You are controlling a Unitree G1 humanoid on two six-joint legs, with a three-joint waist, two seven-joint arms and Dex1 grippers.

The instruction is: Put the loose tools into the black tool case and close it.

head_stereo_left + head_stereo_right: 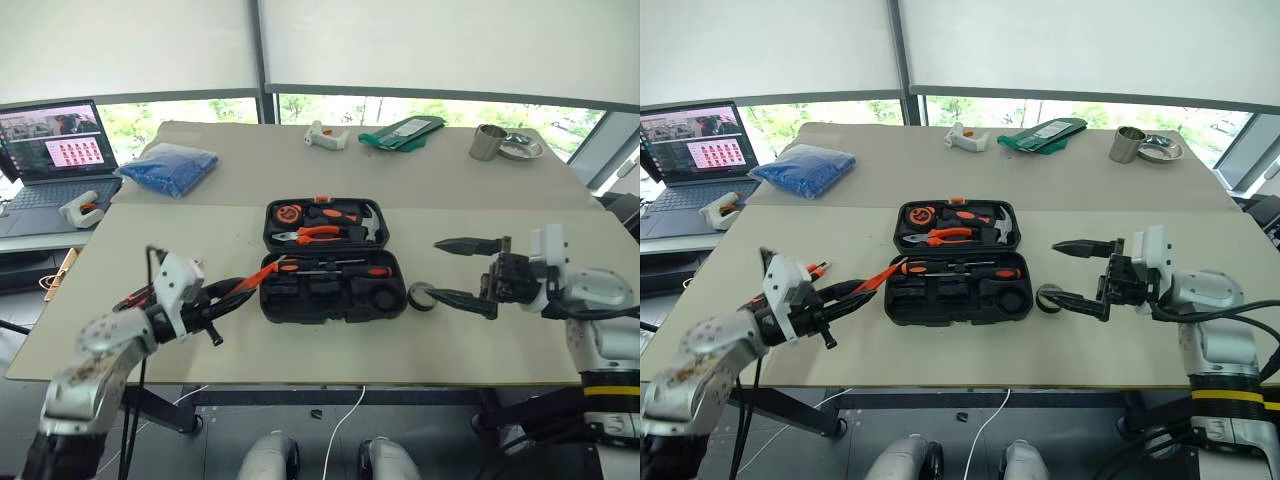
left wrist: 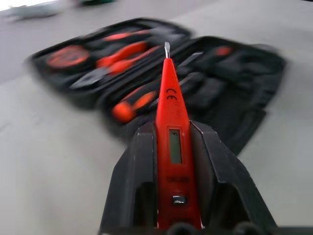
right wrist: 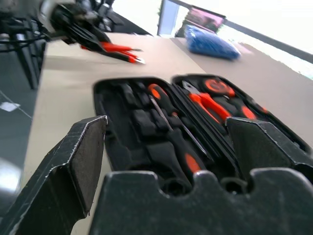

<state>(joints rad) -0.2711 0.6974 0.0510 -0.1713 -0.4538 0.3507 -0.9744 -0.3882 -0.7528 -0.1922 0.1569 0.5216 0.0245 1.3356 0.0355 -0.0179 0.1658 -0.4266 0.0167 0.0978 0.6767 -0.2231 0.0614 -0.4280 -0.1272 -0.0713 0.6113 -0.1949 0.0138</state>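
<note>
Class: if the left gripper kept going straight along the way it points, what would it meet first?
Probably the open tool case. The left gripper, holding the tester pen, aims at its near half, though depth is uncertain.

two beige tables [image 1: 480, 330] stand end to end before wide windows [image 1: 400, 108] with white blinds [image 1: 440, 45] drawn low. green trees show outside in daylight. the floor [image 1: 30, 420] is dark.
</note>
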